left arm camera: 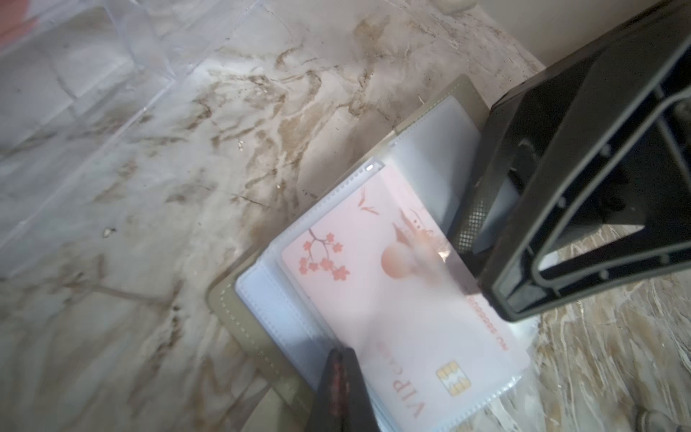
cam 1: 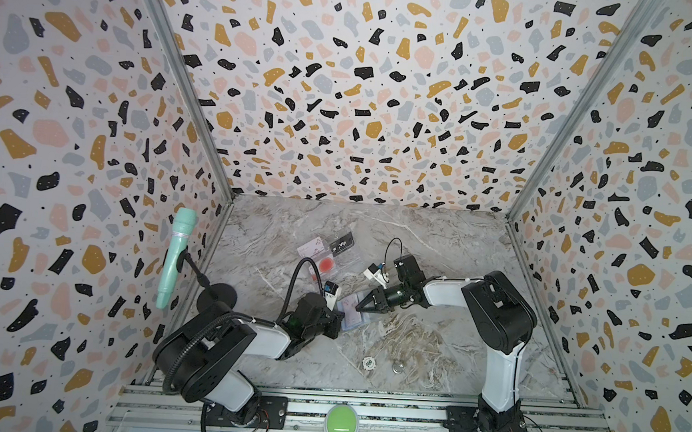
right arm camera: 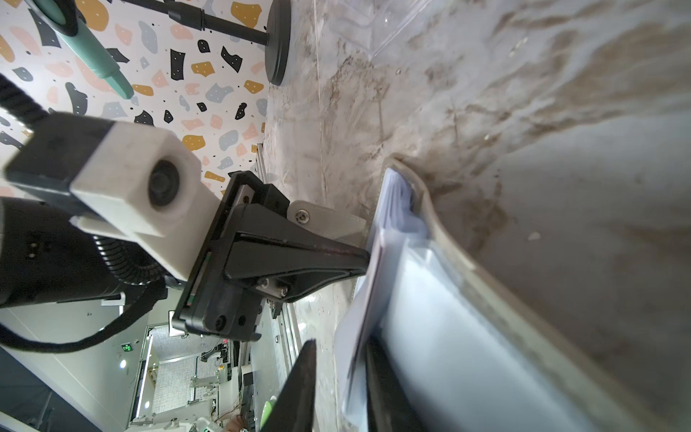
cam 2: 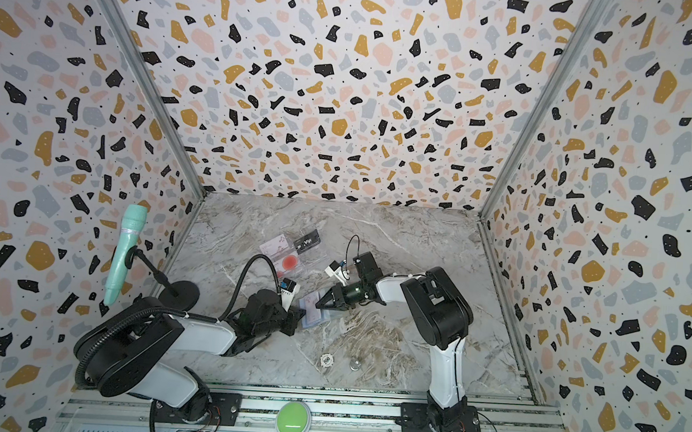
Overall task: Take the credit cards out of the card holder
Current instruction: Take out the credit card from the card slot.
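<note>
The taupe card holder (cam 1: 353, 310) lies open on the marble table between both arms. A white-pinkish blossom credit card (left arm camera: 392, 299) sits in its top clear sleeve. My left gripper (left arm camera: 340, 353) is shut, tips against the sleeve edge away from the spine. My right gripper (right arm camera: 341, 341) stands slightly open at the opposite edge. A thin sleeve or card edge lies between its fingers (right arm camera: 299, 377), with a gap on one side. Three other credit cards lie further back: pinkish (cam 1: 312, 246), black VIP (cam 1: 341, 241) and red-circle (cam 1: 326, 264).
The three loose cards rest in a clear plastic tray (cam 1: 347, 263) behind the holder. A mint microphone (cam 1: 175, 255) on a black stand occupies the left side. A poker chip (cam 1: 368, 363) and a coin (cam 1: 397, 369) lie near the front. A green button (cam 1: 340, 423) sits on the front rail.
</note>
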